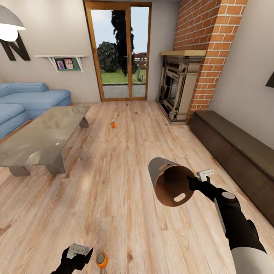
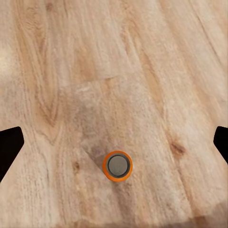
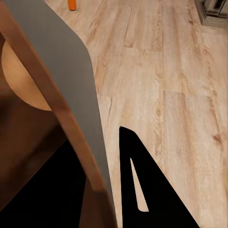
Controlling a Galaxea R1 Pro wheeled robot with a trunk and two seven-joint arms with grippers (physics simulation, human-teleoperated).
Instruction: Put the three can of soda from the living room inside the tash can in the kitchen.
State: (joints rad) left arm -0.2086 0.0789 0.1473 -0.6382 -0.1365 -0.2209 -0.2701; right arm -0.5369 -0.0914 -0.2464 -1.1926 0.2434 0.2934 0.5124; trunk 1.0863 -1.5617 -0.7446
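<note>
Head view, wall letter "N" [image 1: 15, 48], unlabelled soda can [image 1: 101, 259]

The small round tapered bucket [image 1: 173, 182] is grey outside and brown-orange inside, and the near small cylinder can [image 1: 101, 259] has an orange body with a silver-grey top, like the far orange can [image 1: 113, 125]. The plank floor [image 1: 125, 160] is light wood with darker grain, the corner sofa [image 1: 26, 101] at far left blue, and the chimney [image 1: 207, 34] at far right red brick with pale joints.
</note>
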